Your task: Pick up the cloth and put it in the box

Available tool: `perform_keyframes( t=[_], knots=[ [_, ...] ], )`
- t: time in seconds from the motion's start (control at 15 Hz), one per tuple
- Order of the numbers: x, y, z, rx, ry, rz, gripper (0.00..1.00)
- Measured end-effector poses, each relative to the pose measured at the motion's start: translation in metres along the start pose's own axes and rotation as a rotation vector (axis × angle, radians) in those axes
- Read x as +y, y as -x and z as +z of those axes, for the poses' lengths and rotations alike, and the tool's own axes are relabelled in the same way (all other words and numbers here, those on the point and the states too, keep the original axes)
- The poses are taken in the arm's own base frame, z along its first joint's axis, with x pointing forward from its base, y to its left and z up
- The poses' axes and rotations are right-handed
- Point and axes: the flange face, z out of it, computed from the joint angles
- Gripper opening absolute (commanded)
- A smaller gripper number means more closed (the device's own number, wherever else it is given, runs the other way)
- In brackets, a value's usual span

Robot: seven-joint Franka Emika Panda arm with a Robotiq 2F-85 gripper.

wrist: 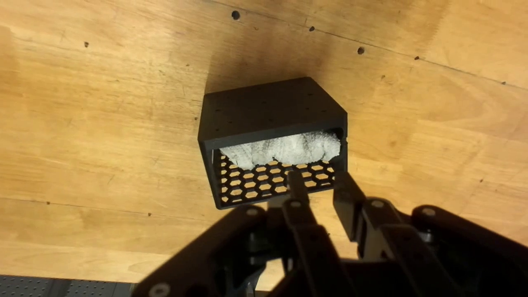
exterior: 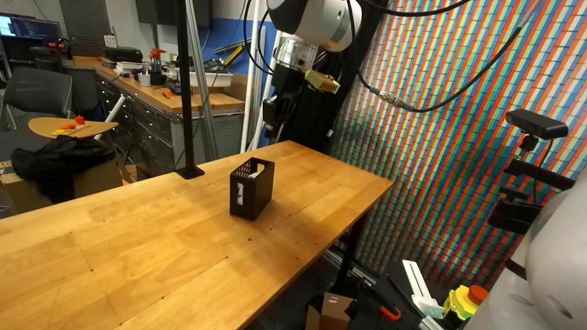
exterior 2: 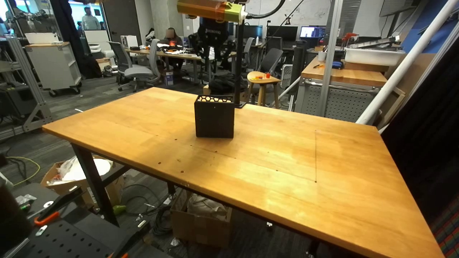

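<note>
Black box (exterior 2: 214, 120): one. White cloth (wrist: 295, 148): one. Robot arm (exterior: 341, 20): one. Robot gripper (wrist: 320, 185): one (its fingers (wrist: 347, 198) number two). Foreground table (exterior 2: 279, 150): one. Wooden stool (exterior 2: 274, 80): one. Red-topped stop button (exterior: 478, 295): one. Mounted black camera (exterior: 536, 123): one.

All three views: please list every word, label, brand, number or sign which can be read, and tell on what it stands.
"ROBOTIQ": on the gripper, in an exterior view; small, but readable.
Lit monitor: text too blurred to read.
Whiteboard: marks too faint to read.
White card: marks too small to read.
Brown carton: mark too small to read.
On the box and the cloth, no text is seen.
</note>
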Motion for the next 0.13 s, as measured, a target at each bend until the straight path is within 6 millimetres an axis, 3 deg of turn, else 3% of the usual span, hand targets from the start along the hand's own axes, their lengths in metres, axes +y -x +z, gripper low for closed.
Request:
perform_keyframes(
  t=[0.13],
  knots=[
    [-0.0001,-0.0002,0.001,-0.001,-0.001,0.0,0.26]
  ],
)
